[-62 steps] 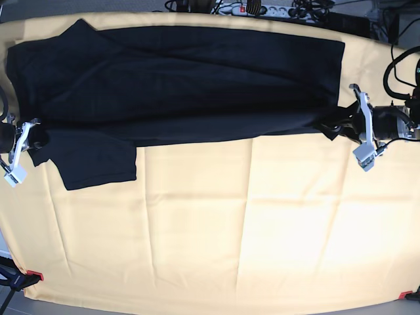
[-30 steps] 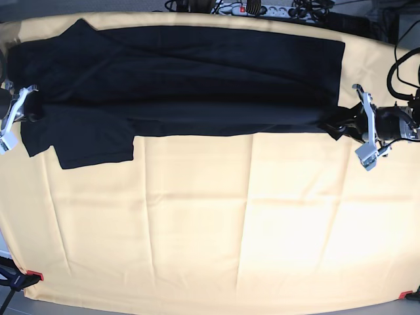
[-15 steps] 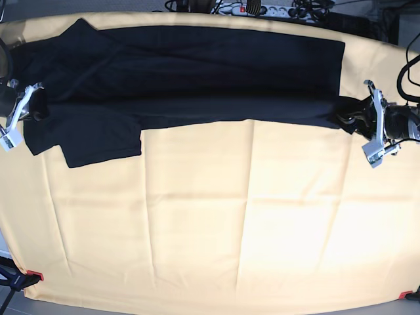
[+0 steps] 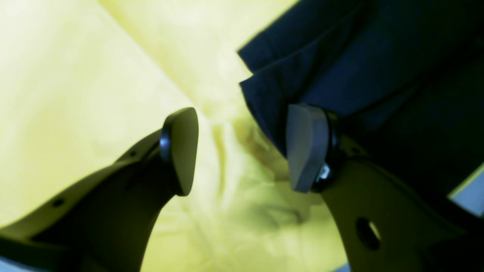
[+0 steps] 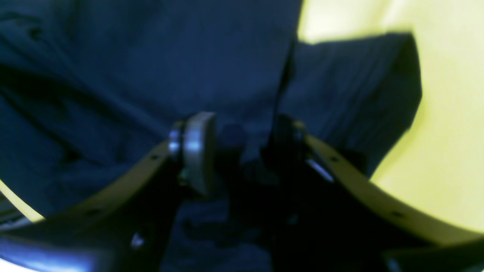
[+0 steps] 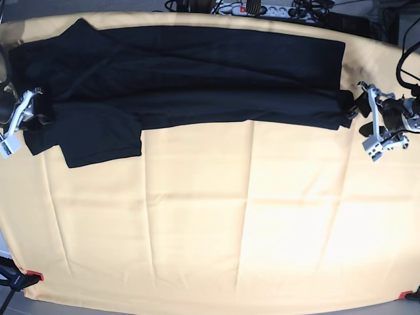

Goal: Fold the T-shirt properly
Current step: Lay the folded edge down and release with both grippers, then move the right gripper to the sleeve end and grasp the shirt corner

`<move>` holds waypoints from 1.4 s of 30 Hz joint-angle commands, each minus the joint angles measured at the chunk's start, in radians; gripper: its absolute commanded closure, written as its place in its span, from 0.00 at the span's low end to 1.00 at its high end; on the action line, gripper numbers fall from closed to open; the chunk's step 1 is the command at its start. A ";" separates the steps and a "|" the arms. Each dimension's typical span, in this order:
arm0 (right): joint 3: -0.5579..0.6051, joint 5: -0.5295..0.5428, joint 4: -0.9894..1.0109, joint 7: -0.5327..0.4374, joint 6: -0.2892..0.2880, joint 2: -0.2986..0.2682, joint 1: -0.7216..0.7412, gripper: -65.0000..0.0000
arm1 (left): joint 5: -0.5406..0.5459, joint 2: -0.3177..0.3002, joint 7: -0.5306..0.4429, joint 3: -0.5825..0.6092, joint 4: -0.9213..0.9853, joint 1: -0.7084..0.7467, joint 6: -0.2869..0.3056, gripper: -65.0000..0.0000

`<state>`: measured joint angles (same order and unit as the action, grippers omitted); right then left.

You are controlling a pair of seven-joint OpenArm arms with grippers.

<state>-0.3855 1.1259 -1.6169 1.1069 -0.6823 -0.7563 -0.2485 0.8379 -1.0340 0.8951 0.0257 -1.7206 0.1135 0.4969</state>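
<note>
A pale yellow tablecloth (image 6: 216, 223) covers the tabletop, creased in a faint grid; cables and a power strip (image 6: 252, 8) lie beyond the far edge, and red clamps (image 6: 34, 274) pin the near corners. The T-shirt (image 6: 190, 72), black and folded lengthwise, stretches along the far side from left to right, with a sleeve (image 6: 98, 138) jutting toward the near side at the left. The left end effector (image 4: 242, 151) sits at the shirt's right end with its jaws spread wide, nothing between them but cloth-covered tabletop; neither pad touches the hem corner. The right end effector (image 5: 242, 151) at the shirt's left end has its jaws parted, with dark fabric lying between and under them, not pinched.
</note>
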 commanded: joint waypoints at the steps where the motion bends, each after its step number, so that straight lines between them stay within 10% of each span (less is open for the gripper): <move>1: -0.022 0.022 -0.022 -0.005 -0.008 -0.027 0.016 0.52 | -0.014 -0.030 -0.005 -0.015 -0.009 -0.011 -0.005 0.43; 8: -0.087 0.085 -0.131 -0.046 0.010 -0.014 0.016 0.51 | -0.010 -0.024 -0.006 -0.015 -0.009 -0.011 -0.005 0.43; 20: -0.072 -0.214 0.059 -0.203 0.073 0.206 0.184 0.48 | -0.010 -0.024 -0.013 -0.015 -0.009 -0.011 -0.005 0.43; 31: 0.060 -0.207 0.532 -0.161 0.030 0.213 0.440 0.49 | -0.010 -0.024 -0.013 -0.015 -0.009 -0.011 -0.005 0.43; 42: 0.176 -0.206 0.573 -0.129 0.009 0.213 0.446 0.49 | -0.010 -0.024 -0.013 -0.015 -0.009 -0.011 -0.005 0.43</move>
<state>-0.2127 0.9398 -1.0405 0.9295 -0.6731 -0.5312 0.1921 0.8223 -1.0309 0.8928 0.0257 -1.7206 0.1139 0.4965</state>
